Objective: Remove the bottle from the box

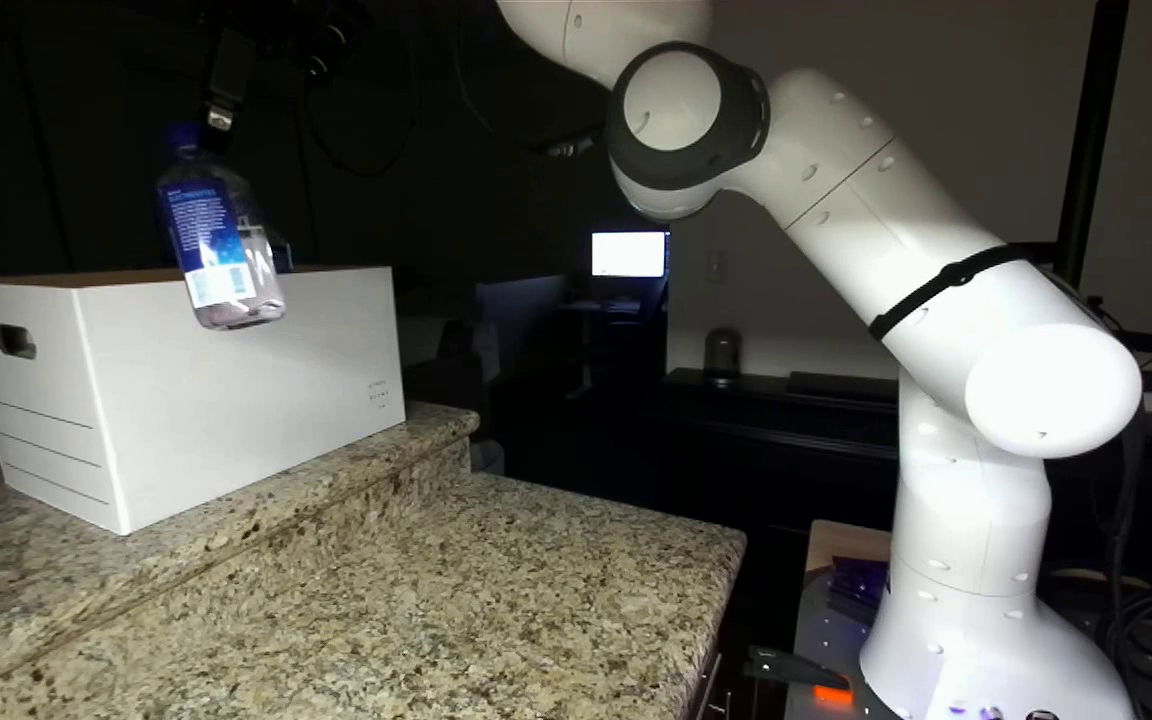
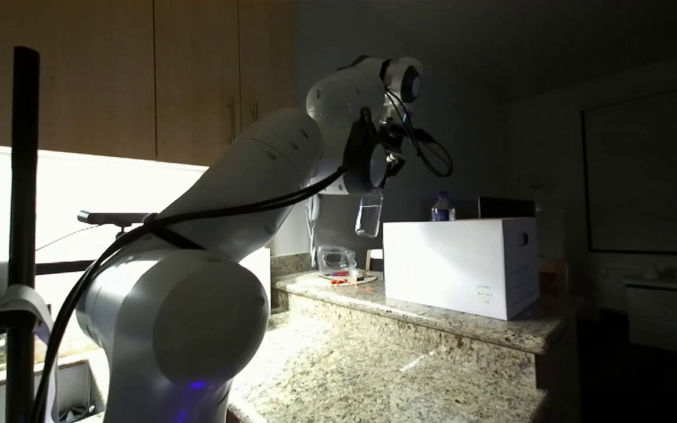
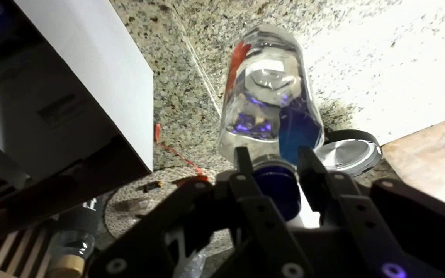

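Hanging in the air in an exterior view, the clear plastic bottle with a blue cap and a blue-and-white label [image 1: 211, 245] tilts slightly and covers part of the long side of the large white rectangular box [image 1: 256, 400]. The box stands on the raised level of the speckled granite worktop [image 1: 416, 590].

In an exterior view, the bottle shows beside the box, its base lower than the rim and above the worktop; another clear bottle with a blue cap [image 2: 443, 210] rises past that rim, its lower part hidden.

In the wrist view, the black two-fingered pincer [image 3: 273, 154] grips the hanging bottle by its cap end, outside the box wall. A round silver disc [image 3: 344, 155] shows near the bottle.

Lifting out looks done; setting down seems the step in hand. The next move calls for lowering the bottle upright onto the worktop, away from the disc, its base bearing before the pincer lets go.
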